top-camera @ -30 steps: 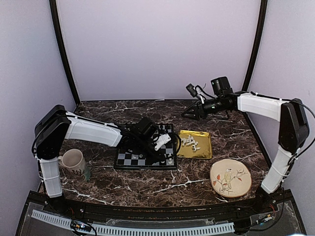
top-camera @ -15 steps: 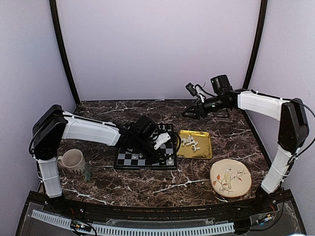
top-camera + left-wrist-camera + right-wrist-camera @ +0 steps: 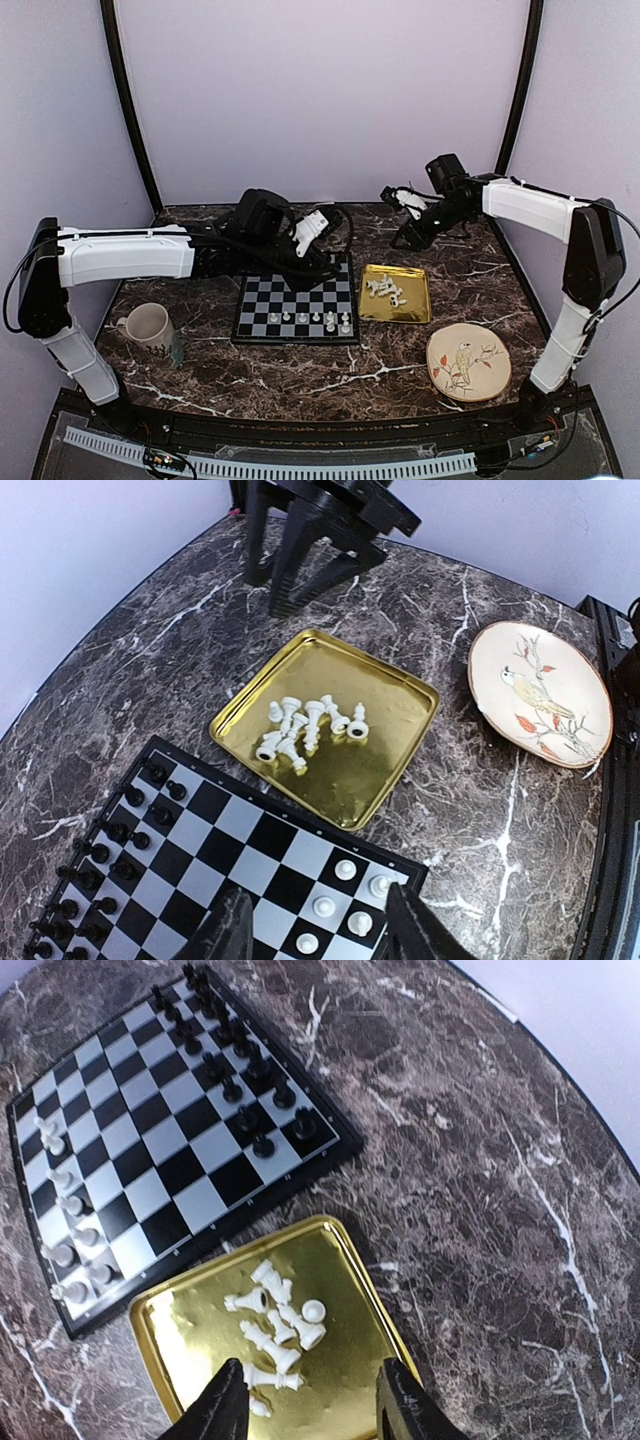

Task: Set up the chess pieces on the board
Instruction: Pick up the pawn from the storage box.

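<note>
Dark marble table (image 3: 300, 370), lilac walls (image 3: 320, 90). The board (image 3: 290, 295) lies centre, some chess pieces (image 3: 315, 319) on its near rows, others in the gold tray (image 3: 415, 305) beside it. Left gripper (image 3: 318, 935) and right gripper (image 3: 312, 1405) both gape, empty.

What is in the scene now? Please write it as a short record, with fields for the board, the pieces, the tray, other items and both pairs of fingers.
board: flat, between mug and gold tray
white pieces: several upright along one board edge; several more lying in the tray
black pieces: upright in two rows along the opposite edge
bird plate: beside the tray, nothing on it
left fingers: open, empty, raised near the board
right fingers: open, empty, raised beyond the tray
</note>
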{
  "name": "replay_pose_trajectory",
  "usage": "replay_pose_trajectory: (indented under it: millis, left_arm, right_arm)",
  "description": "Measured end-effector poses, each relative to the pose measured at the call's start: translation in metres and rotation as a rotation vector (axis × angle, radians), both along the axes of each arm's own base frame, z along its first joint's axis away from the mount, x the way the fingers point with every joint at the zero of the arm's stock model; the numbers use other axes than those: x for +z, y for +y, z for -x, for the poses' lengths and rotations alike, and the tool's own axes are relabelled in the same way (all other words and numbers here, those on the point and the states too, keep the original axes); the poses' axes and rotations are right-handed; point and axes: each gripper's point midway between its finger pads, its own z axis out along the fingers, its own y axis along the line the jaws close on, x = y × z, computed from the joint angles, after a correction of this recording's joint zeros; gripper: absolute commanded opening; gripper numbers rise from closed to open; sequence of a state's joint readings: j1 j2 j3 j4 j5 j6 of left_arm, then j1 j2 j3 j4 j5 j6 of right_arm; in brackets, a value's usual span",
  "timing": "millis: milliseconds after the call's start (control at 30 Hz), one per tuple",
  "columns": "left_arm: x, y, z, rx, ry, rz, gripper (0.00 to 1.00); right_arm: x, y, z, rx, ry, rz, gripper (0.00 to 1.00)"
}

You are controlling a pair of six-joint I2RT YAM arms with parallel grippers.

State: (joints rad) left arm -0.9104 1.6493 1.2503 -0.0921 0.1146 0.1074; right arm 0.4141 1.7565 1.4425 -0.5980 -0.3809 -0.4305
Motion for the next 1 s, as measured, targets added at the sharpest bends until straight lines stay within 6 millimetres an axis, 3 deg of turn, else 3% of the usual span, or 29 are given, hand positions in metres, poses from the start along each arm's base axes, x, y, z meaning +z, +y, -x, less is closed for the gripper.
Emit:
replay_pose_trajectory:
  millis: [267, 567, 733, 1000]
  left_arm:
    - [-0.028, 0.026, -0.009, 0.083, 0.03, -0.048, 0.5]
    - [0.013, 0.039, -0.01, 0.131, -0.055, 0.015, 0.5]
    - [0.015, 0.039, -0.011, 0.135, -0.059, 0.02, 0.5]
    - [0.015, 0.039, -0.011, 0.138, -0.055, 0.023, 0.51]
  right_arm:
    - [-0.06, -0.011, -0.015, -0.046, 0.122, 0.171, 0.38]
    - [-0.097, 0.013, -0.015, -0.002, 0.189, 0.267, 0.37]
    - [-0.109, 0.014, -0.01, 0.008, 0.22, 0.293, 0.33]
    - [-0.124, 0.011, -0.005, 0.003, 0.272, 0.32, 0.17]
